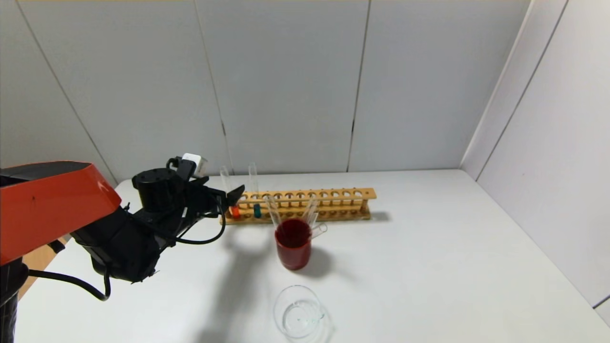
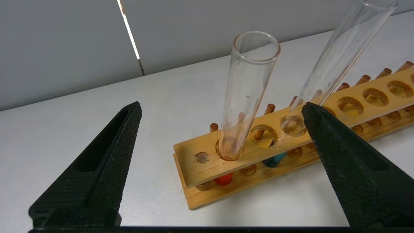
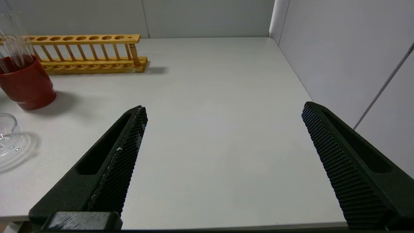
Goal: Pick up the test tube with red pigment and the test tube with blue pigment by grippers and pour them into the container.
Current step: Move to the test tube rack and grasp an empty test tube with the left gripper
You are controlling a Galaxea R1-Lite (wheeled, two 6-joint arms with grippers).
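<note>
The red-pigment tube (image 1: 228, 193) stands in the end hole of the wooden rack (image 1: 333, 202); it also shows in the left wrist view (image 2: 247, 94), with orange-red liquid at its bottom. The blue-pigment tube (image 1: 254, 190) stands two holes along, also seen in the left wrist view (image 2: 336, 61). My left gripper (image 1: 233, 196) is open just short of the rack's left end, its fingers (image 2: 323, 129) wide on either side of the red tube without touching it. The clear glass container (image 1: 299, 312) sits near the table's front. My right gripper (image 3: 223, 110) is open over bare table, out of the head view.
A dark red cup (image 1: 293, 244) with several empty clear tubes leaning in it stands just in front of the rack. Grey walls close the back and right. The table (image 1: 452, 267) stretches to the right of the cup.
</note>
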